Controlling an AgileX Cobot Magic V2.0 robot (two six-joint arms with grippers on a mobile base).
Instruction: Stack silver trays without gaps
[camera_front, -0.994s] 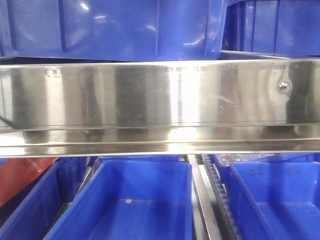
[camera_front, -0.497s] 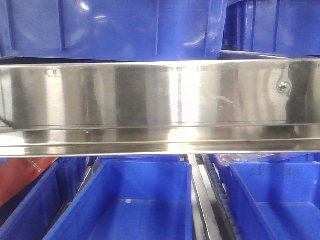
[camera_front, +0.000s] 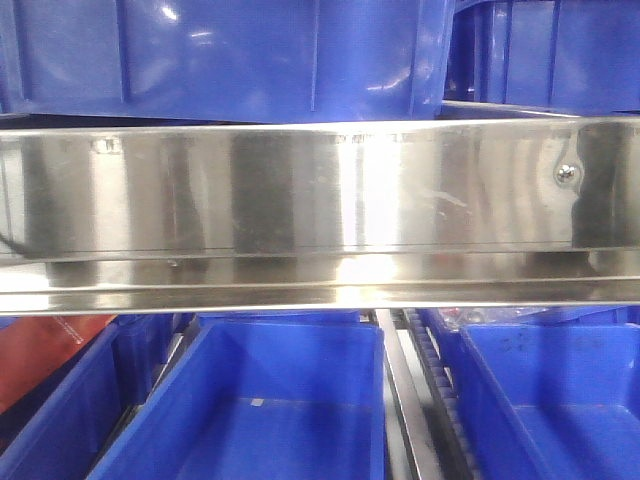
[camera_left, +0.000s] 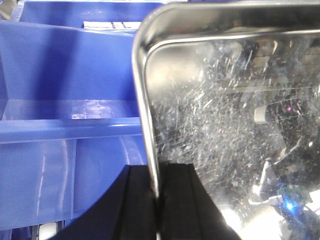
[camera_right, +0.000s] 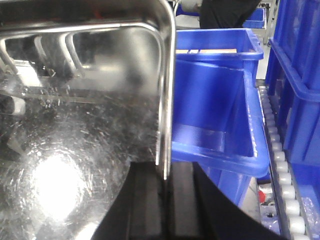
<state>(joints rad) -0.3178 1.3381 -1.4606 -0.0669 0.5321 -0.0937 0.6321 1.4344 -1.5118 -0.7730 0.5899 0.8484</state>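
The left gripper (camera_left: 158, 202), at 6 o'clock, pinches the thin rim of the silver tray (camera_left: 235, 125), which extends toward 3 o'clock. The right gripper (camera_right: 164, 197) pinches a rim likewise, presumably the opposite edge, keeping the tray level.

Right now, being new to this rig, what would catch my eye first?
A scratched silver tray fills each wrist view, its rim pinched by the left gripper and the right gripper. In the front view, a polished steel rail spans the frame between blue bins.
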